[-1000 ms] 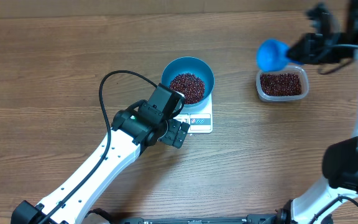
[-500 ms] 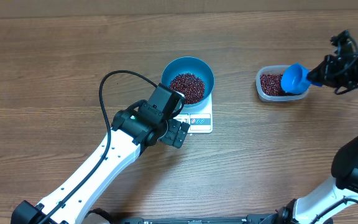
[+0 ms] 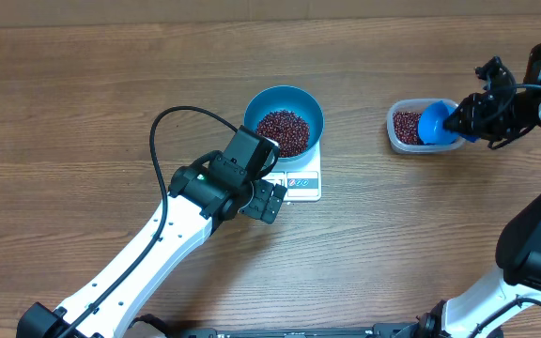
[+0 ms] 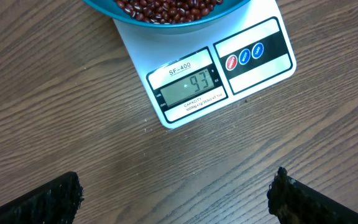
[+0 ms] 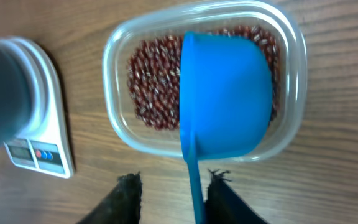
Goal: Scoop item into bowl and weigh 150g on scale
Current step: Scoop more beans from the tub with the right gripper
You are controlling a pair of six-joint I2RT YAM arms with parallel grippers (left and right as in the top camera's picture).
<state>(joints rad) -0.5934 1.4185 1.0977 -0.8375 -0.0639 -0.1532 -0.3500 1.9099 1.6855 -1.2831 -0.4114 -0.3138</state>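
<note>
The red-brown beans (image 3: 283, 129) heap in the deep blue bowl (image 3: 289, 97), which stands on the far half of the white scale (image 3: 301, 181), jutting past its side and back edges. The display (image 4: 188, 87) appears to read 93, so by my judgement the weighing is a good way short of the target and more scoops are needed.

The left gripper (image 4: 176, 193) hangs just before the scale's front edge, fingers spread wide and empty, its camera on the display. Well to the right of the scale sits the clear tub (image 5: 110, 68) with the rest of the beans (image 5: 151, 87). The blue scoop (image 5: 225, 87) lies over it, cup turned away from the wrist camera. The scoop's handle (image 5: 191, 168) runs back between the fingers of the right gripper (image 5: 174, 186). Those jaws stand wider than the handle, with a plain gap on one side, so it does not look clamped.

That loose hold is the first risk: lifted like this, the handle could slide or twist and the scoop tip its load back or onto the table (image 3: 83, 94). The carry from the tub to the scale is long, and a heaped or tilted cup would shed beans on the way. A full scoop tipped in at once could overshoot the weight. A knock on the bowl, or the left fingers touching the scale, would spoil the reading.
</note>
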